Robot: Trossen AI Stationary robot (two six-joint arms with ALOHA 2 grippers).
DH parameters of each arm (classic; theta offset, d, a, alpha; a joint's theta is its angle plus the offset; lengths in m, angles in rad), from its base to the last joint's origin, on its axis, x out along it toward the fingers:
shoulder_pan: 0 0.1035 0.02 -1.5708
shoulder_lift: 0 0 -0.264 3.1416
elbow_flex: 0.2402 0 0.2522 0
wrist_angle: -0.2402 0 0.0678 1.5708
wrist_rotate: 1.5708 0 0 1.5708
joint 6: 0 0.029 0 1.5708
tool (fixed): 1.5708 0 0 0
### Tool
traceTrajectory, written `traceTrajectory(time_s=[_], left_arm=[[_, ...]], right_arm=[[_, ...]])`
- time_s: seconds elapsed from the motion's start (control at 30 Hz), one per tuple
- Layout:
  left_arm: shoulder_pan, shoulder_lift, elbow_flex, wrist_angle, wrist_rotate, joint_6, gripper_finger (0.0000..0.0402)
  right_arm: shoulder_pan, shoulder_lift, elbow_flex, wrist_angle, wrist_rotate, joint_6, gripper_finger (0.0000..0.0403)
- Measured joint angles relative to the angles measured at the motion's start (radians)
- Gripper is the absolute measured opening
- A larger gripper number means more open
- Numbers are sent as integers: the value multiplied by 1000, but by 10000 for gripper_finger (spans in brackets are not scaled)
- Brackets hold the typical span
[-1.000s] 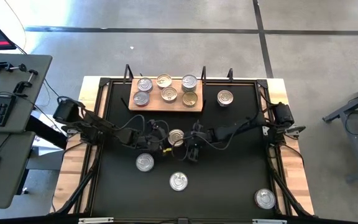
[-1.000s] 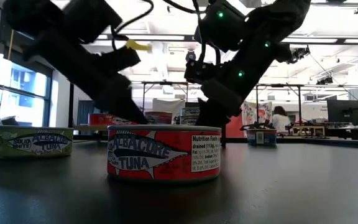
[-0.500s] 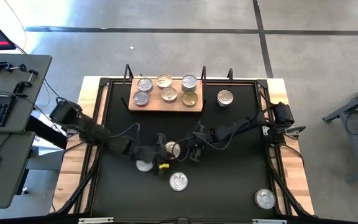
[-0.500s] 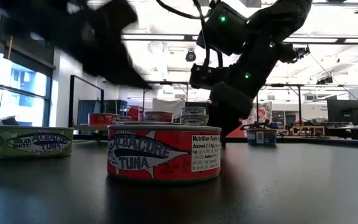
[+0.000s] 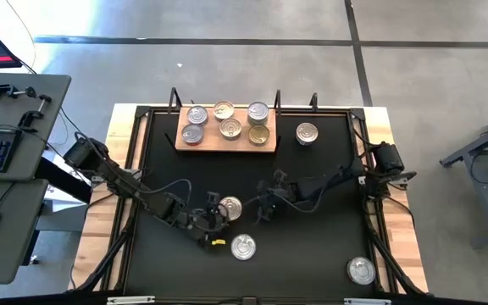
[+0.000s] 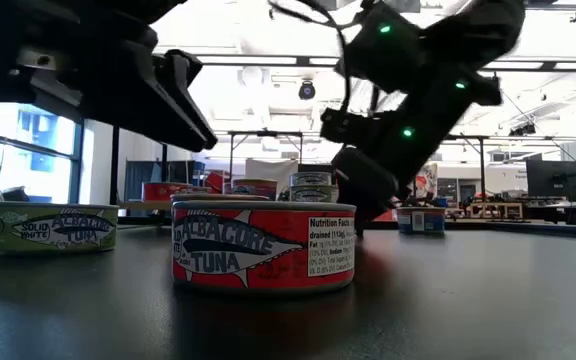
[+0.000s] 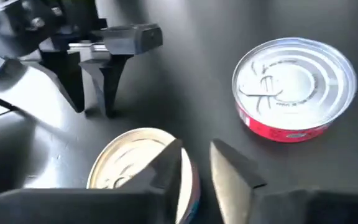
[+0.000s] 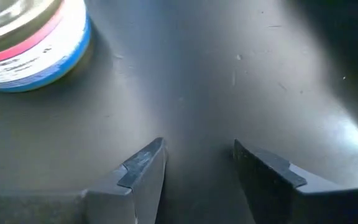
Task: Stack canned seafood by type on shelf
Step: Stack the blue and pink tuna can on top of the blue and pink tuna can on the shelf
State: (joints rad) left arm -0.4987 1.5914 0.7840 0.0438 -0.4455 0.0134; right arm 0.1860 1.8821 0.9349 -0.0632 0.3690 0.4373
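A silver-topped tin [image 5: 230, 207] with a blue-and-red side [image 7: 138, 171] stands mid-table between my two grippers. My left gripper [image 5: 213, 222] [image 7: 196, 149] is open with a narrow gap, one finger over that tin's rim. My right gripper [image 5: 259, 208] [image 8: 197, 149] is open just above the bare table, to the right of the tin [image 8: 30, 37]. The red-sided tin [image 5: 243, 246] [image 6: 264, 255] stands nearer the near edge. A green-sided tin [image 6: 48, 228] is hidden under my left arm in the high view. The wooden shelf [image 5: 206, 144] bears several tins. My left gripper has one finger [image 7: 169, 171] over the rim of the blue-and-red-sided tin [image 7: 185, 180], coming slanted downward from the table's left. I cannot tell whether it touches the tin, which stands flat on the table.
A lone silver-topped tin [image 5: 307, 133] stands right of the shelf, and another [image 5: 361, 270] sits near the table's near right corner. Cables trail along both arms. Bare black table lies on the right half, between those two tins.
My left arm has swung toward the near edge and now covers the green-sided tin in the high view. The silver-topped tin between the grippers now stands closer to the near edge than it did. My right gripper has shifted slightly toward the near edge.
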Motion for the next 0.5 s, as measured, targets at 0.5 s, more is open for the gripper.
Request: traceTrajectory(time_s=[0.5], left_arm=[[-18,186,1,30,-247,220,154]], right_arm=[[91,3,-122,293,41,-29,188]])
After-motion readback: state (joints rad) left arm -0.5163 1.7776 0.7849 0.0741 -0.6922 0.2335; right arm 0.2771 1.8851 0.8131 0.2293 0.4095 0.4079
